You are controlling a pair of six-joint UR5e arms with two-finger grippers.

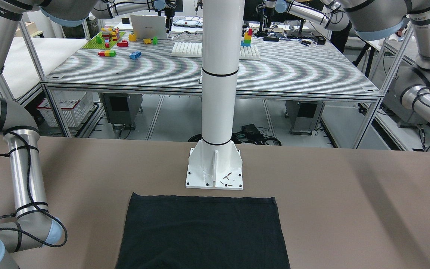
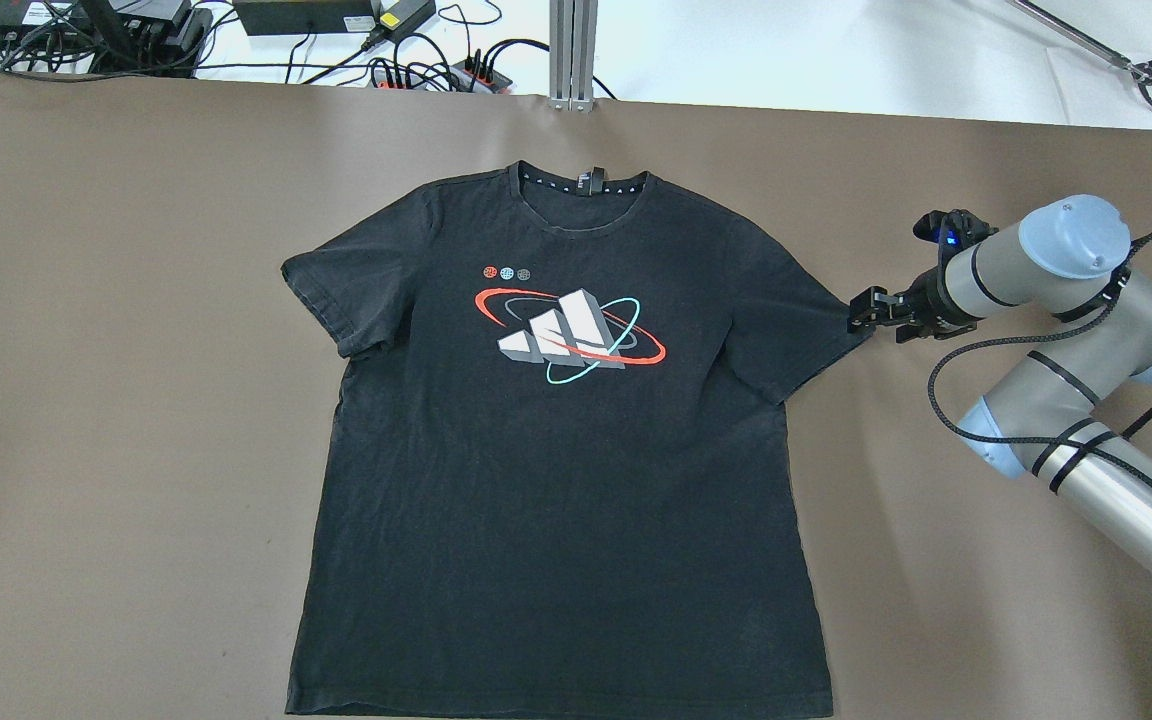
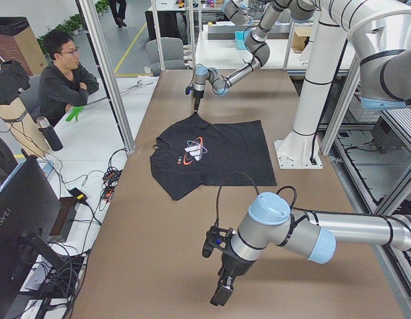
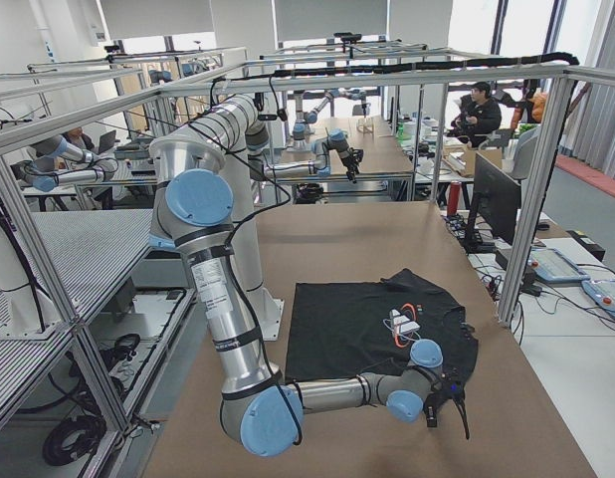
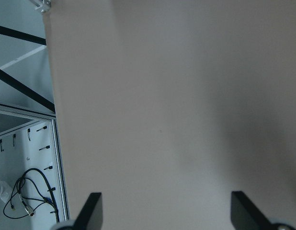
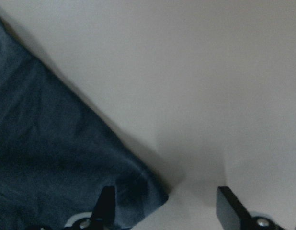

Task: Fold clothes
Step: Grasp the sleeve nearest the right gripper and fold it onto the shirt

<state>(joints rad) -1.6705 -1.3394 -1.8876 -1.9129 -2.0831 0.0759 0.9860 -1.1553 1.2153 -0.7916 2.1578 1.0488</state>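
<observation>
The right wrist view shows the right pincer (image 6: pixel 167 206) gaping at a sleeve tip of the black fabric T-shirt (image 6: pixel 52 143).

Front cam crops the black T-shirt (image 1: pixel 203 231) at the bottom edge: only its hem end shows, sleeves & collar out of shot. Overhead, the neck label (image 2: pixel 591 183) is too small to read; the right arm (image 2: pixel 1106 490) runs off frame right. Left wrist cam catches the left gripper (image 5: pixel 167 211) only as two fingertips (image 5: pixel 93 211) at the bottom edge. Right wrist cam is soft: the sleeve corner (image 6: pixel 138 187) possibly touches a finger of the right gripper (image 6: pixel 168 206); can't tell.
</observation>
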